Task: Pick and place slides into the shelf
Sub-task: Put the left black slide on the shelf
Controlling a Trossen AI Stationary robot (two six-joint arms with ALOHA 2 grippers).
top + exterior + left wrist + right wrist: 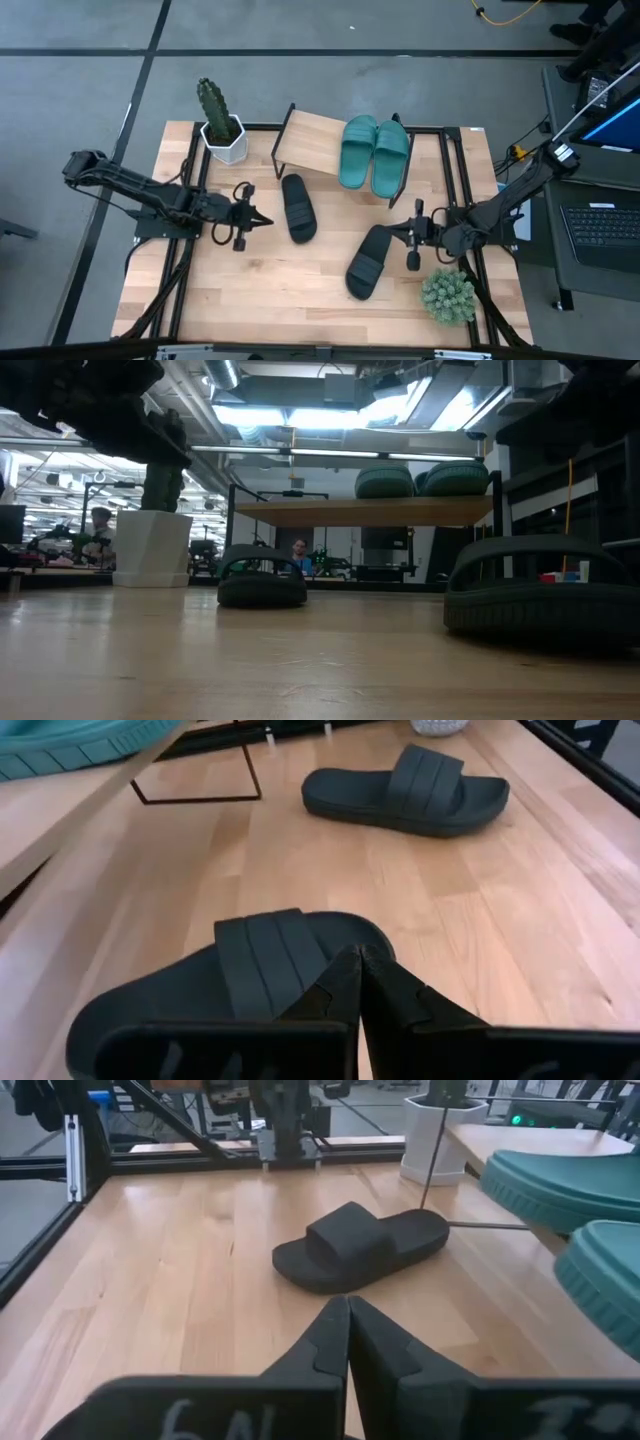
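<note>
Two teal slides sit on the shelf at twelve o'clock – both black slides lie on the table. Left gripper and right gripper are clenched, empty; descending shut could shove a slide away.

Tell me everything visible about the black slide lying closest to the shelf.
The black slide is a matte, rubbery-looking open-toe sandal with a wide ribbed strap across the front and a plain footbed. It lies flat, sole down and strap up, on the wooden tabletop, just in front of the shelf, left of the two teal slides resting on that shelf. Nothing grips it: the shut left tool points at its side from close by, apparently without touching. It looks intact and undeformed.
</note>
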